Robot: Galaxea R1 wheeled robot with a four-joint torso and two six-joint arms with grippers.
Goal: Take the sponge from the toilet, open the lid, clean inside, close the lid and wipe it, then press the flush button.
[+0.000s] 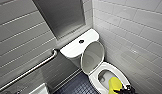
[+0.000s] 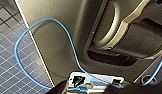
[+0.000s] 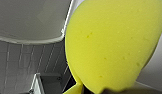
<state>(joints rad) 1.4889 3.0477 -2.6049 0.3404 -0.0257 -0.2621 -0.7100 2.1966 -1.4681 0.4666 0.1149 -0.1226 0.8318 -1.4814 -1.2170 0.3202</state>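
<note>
Hanging over the near right part of the toilet (image 1: 77, 48), the sponge (image 1: 115, 84) is pinched by the right gripper (image 1: 125, 89), whose dark jaws close on its near end. The right wrist view shows the yellow slab standing out from that grip, broad face toward the camera.

The lid (image 1: 92, 57) is already up, leaning back against the tank, so the bowl (image 1: 105, 75) lies open. Cleaning inside looks like the step in hand.

What matters is where the bowl's hollow lies from the sponge: just to the far left of it and below. The sponge's long axis runs roughly near to far, its free end pointing toward the hollow and the raised lid. It seems to overlap the near right of the seat ring (image 1: 116, 69), though whether it touches the ceramic or hangs just above it is hard to judge from here.

The right arm is clearly the nearer one. The left wrist camera looks at the dark tiled floor (image 2: 9, 50), a blue cable (image 2: 69, 37) and the robot's own body, which suggests that arm hangs low and well apart from the toilet. Its gripper is wide open.
</note>
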